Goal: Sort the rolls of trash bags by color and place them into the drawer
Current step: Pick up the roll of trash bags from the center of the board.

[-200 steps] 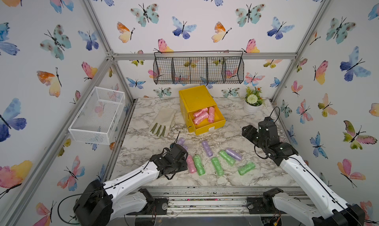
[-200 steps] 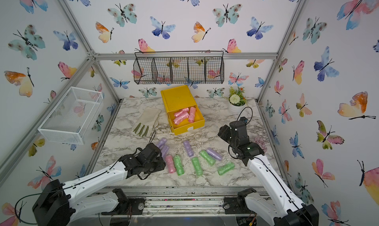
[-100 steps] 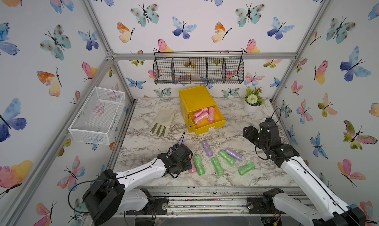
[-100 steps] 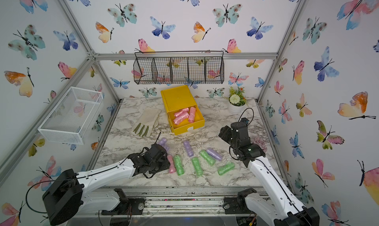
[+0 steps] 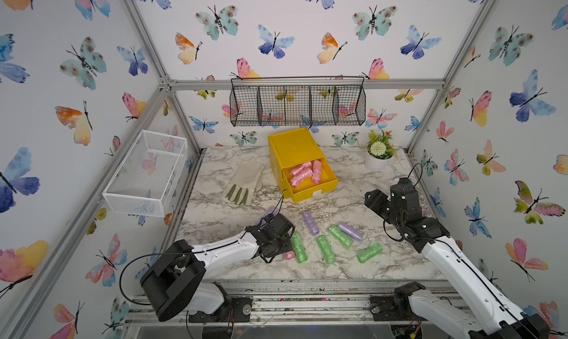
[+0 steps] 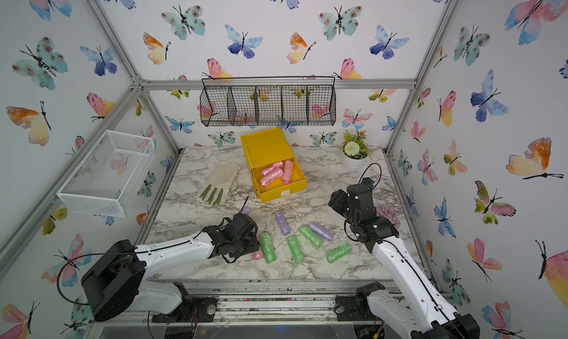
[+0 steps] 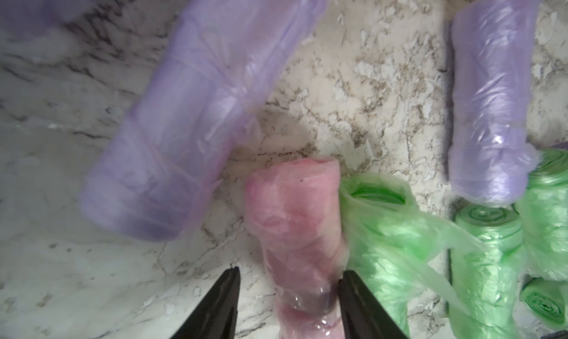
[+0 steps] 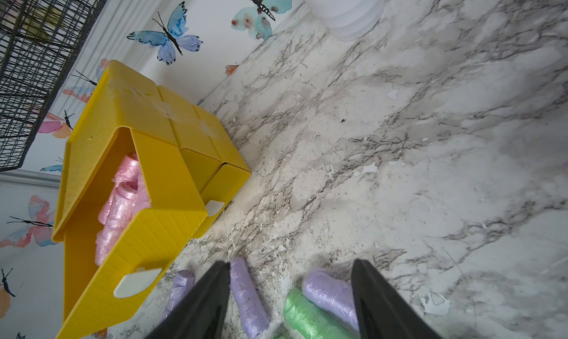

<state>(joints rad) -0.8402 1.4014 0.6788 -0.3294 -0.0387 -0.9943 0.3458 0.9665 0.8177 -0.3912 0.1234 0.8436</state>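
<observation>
Since a second ago my left end effector (image 7: 290, 271) has slid onto the loose pink roll (image 7: 295, 230), lower centre on the tabletop (image 5: 344, 270); its jaws are apart, straddling it, not clamped. Right end effector (image 8: 290, 262) gapes empty. Yellow drawer (image 5: 313, 190), mid-frame, holds other pink rolls (image 5: 302, 174).

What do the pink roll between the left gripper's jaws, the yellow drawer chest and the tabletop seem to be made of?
Pink roll: thin plastic film, glossy; it crinkles and shows highlights. Yellow drawer chest: probably moulded hard plastic, matte, with a fine grid texture. Tabletop: marble-look surface, likely a printed covering, since small flakes are chipped off.
</observation>
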